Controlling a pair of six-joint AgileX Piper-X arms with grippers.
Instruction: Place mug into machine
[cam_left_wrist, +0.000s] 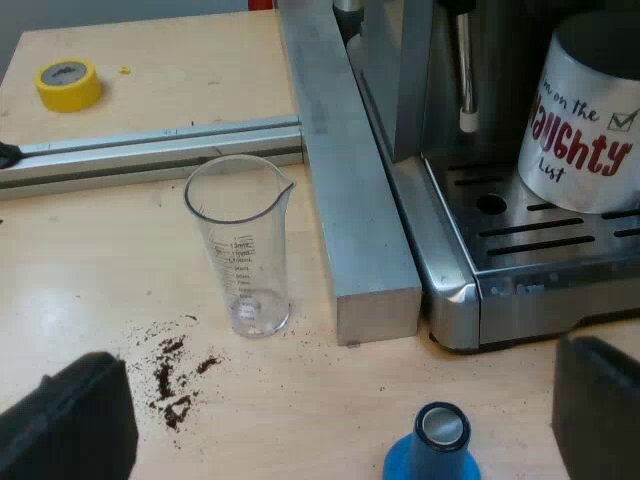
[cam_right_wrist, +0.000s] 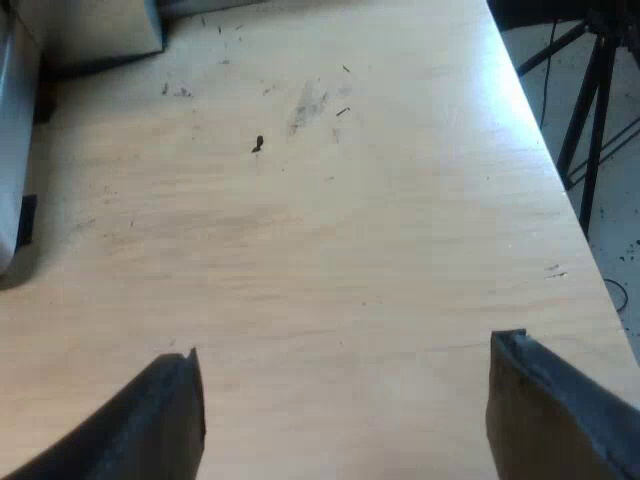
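Blue tamper (cam_left_wrist: 435, 448) just under your left gripper (cam_left_wrist: 345, 355) — jaws wide apart, holding nothing. Mug (cam_left_wrist: 585, 120) upright on drip tray (cam_left_wrist: 540, 240) of espresso machine (cam_left_wrist: 395, 70) (placement looks done), so empty jaws fit. Right gripper (cam_right_wrist: 348, 350) — jaws apart, idle over worktop (cam_right_wrist: 300, 230).

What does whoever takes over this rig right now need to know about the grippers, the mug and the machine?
Left gripper: jaws open, holding nothing, above the table by the blue tamper and the measuring glass.
Right gripper: jaws open, holding nothing, above the table.
Mug: upright on the drip tray of the espresso machine.
Done: the mug looks placed.
Left: probably nothing for the mug. Spilled coffee grounds lie near the glass.
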